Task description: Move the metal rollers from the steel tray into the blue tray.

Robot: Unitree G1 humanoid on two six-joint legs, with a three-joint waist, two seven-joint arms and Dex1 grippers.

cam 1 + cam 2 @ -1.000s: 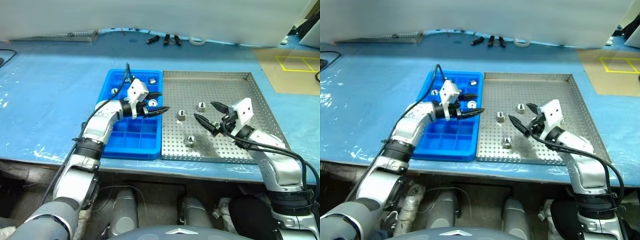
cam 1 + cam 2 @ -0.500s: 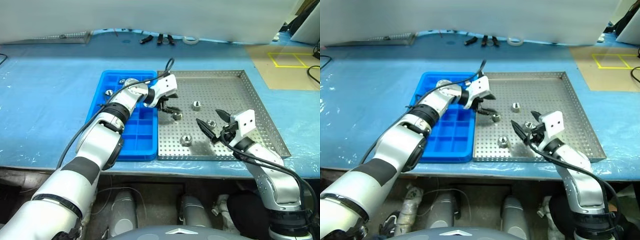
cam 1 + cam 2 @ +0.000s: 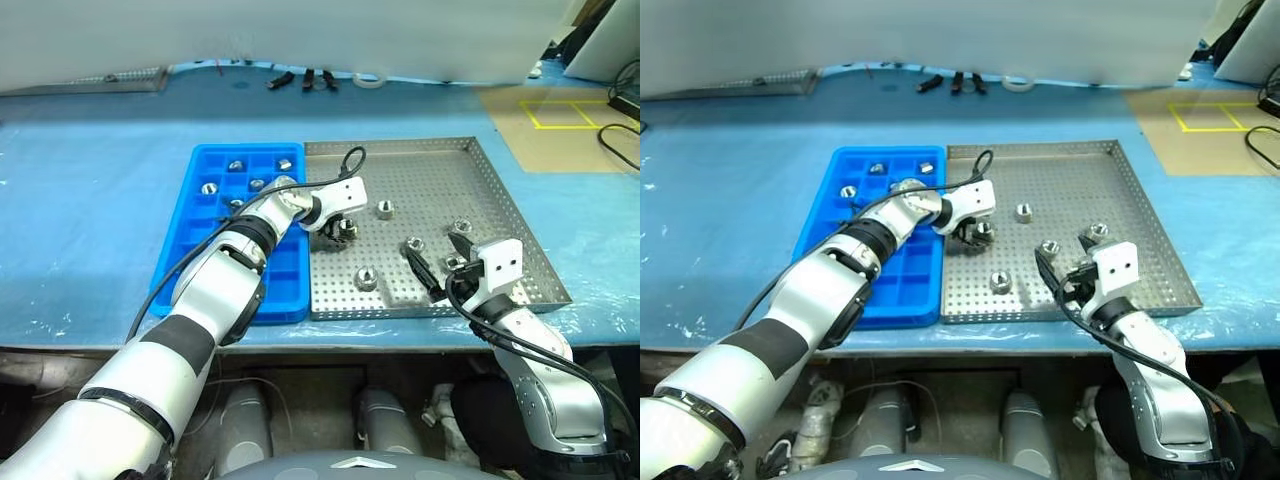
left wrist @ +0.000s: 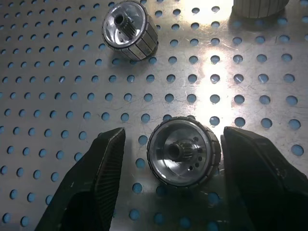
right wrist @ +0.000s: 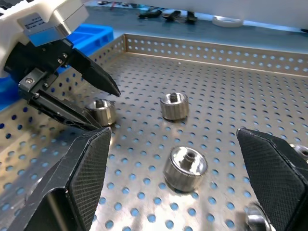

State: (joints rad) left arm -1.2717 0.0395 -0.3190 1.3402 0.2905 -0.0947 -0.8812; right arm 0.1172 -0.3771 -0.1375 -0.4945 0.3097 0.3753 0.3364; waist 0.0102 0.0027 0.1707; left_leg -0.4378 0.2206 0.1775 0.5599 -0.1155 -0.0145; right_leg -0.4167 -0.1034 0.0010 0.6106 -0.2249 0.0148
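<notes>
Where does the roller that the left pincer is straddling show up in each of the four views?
Left eye view: roller on the steel tray, by its edge nearest the blue tray, under the left pincer.
Right eye view: same spot, partly hidden.
Left wrist view: low centre, between the two open fingers, a gap on the left side only.
Right wrist view: left of centre, between those fingers.
Shared landmark: the tray's perforated floor.
</notes>
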